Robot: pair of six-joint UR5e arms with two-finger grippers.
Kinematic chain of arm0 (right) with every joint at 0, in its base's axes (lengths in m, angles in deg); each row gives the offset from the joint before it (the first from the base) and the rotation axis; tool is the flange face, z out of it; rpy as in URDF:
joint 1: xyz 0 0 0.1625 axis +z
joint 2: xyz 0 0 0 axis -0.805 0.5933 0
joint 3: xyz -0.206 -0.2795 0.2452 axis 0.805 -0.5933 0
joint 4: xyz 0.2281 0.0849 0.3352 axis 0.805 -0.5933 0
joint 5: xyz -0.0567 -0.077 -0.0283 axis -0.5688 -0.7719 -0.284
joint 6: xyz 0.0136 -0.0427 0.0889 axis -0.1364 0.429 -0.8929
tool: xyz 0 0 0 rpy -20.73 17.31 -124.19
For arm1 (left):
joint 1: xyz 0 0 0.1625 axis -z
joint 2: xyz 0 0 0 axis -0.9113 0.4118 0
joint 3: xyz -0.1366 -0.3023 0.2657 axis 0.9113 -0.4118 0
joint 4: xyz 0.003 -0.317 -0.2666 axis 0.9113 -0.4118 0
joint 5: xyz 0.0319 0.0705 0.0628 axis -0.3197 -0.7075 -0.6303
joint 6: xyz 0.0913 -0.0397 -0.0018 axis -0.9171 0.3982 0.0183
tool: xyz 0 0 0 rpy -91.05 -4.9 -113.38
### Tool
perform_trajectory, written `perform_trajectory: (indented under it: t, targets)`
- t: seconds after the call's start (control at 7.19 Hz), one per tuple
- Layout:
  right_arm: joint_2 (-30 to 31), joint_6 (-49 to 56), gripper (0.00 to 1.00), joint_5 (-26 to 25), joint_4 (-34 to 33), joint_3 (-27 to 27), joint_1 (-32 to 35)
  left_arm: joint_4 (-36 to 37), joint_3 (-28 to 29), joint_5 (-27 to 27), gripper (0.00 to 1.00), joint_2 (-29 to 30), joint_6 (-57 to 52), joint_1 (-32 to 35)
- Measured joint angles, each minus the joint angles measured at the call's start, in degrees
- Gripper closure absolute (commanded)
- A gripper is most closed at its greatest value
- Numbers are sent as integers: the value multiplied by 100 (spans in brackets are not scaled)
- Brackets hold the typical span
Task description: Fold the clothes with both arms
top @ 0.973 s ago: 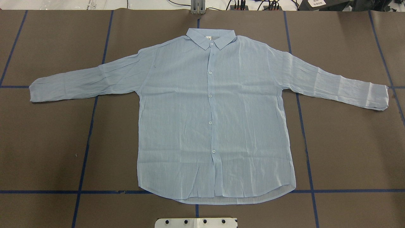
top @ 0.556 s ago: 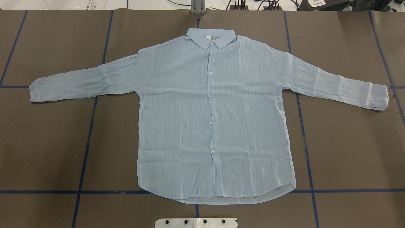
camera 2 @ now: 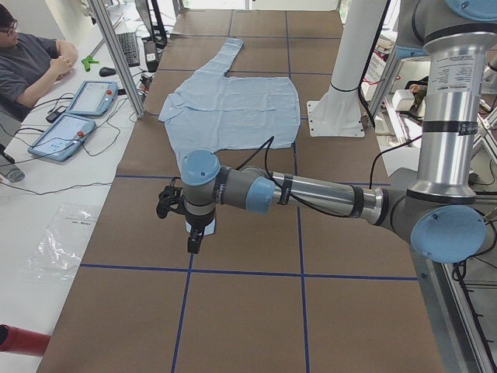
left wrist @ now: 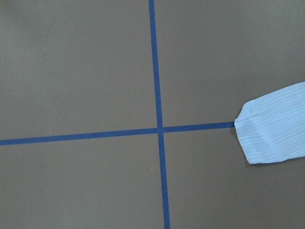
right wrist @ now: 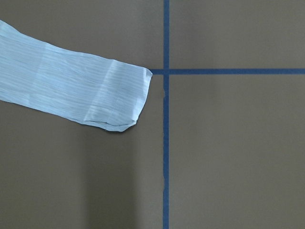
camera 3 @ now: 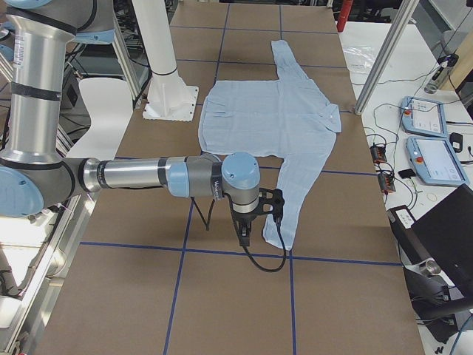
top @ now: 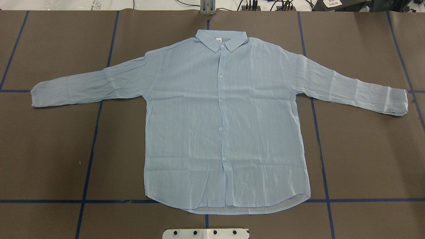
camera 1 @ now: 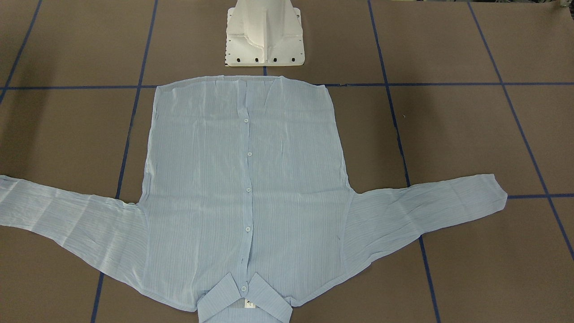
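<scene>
Shirt point(top: 219, 126) is laid flat on the brown table point(top: 365, 149), front up and buttoned. Its body axis runs straight away from the robot: hem point(top: 225, 207) next to the white pedestal base point(camera 1: 264, 36), collar point(top: 220, 39) pointing to the far edge. Sleeves are spread sideways across the table, angled slightly toward the robot.

Neck label point(camera 1: 249, 305) is legible only in the front-facing view. Arms are seen only in the two side views. Left arm point(camera 2: 311, 194) is stretched out low, with the left gripper point(camera 2: 192, 245) pointed down near the left sleeve's end. Right arm point(camera 3: 148, 176) is posed likewise, with the right gripper point(camera 3: 244, 235) just beside the right sleeve's end. Both appear to be held off the cloth, though this is hard to judge from the side.

Jaw opening cannot be told for either gripper, but both hold nothing.

Wrist views add detail: left cuff point(left wrist: 274, 129) ends at a blue tape line point(left wrist: 157, 114), and right cuff point(right wrist: 119, 100) lies just short of a tape crossing.
</scene>
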Motion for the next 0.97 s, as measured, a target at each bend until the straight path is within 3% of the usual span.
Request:
perform_trajectory:
  t: [0.28,0.7,0.97]
  targets:
    - [-190,-53,0,96,911,-690,-177,-238,6,71,1,94,-7,-52]
    - [-491,-1577,0,-18,3207,-1879,-1153,-479,18,151,1,119,-1,-72]
    - [-622,-1980,0,-244,4301,-2525,-1657,-501,27,161,1,117,-16,-76]
